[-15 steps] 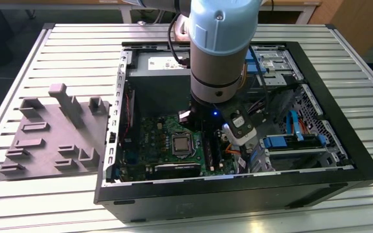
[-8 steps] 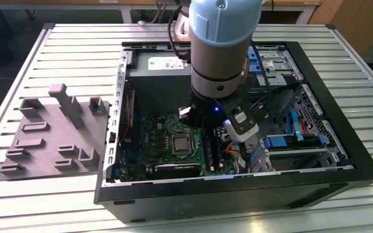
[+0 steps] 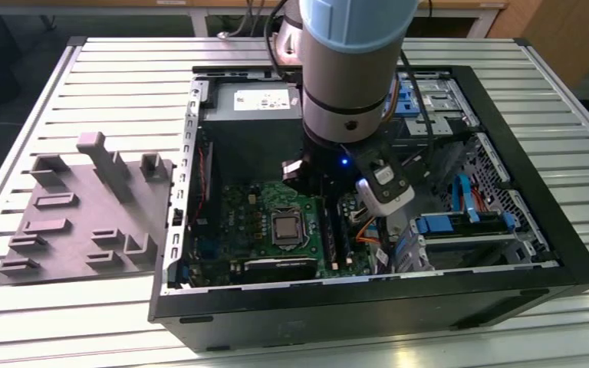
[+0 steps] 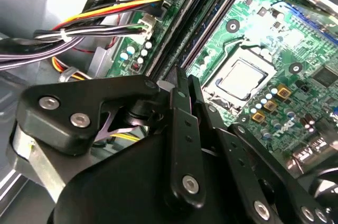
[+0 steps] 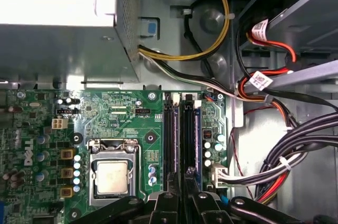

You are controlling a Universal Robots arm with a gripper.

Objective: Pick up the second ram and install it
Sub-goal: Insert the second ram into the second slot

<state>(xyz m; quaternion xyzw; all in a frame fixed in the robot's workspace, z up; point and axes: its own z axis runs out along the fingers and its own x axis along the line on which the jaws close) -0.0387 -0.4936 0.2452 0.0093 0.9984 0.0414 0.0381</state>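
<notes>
Case: one open computer case (image 3: 540, 253) is being shown on the slatted table (image 3: 90, 61), one green motherboard (image 3: 264, 230) lying inside.
Tray: one grey tray (image 3: 80, 222) is lying at the exterior view's left.
Arm: it is being held upright over the case.
Gripper: the gripper (image 4: 182, 84) is being kept together, pressing over the slots.
Second ram: the second ram (image 5: 187, 134) is sitting in its slot beside the socket (image 5: 113, 174).

Lab/workshop: slatted alu bench (image 3: 90, 69), open PC case (image 3: 540, 253), robot arm (image 3: 351, 69).
</notes>
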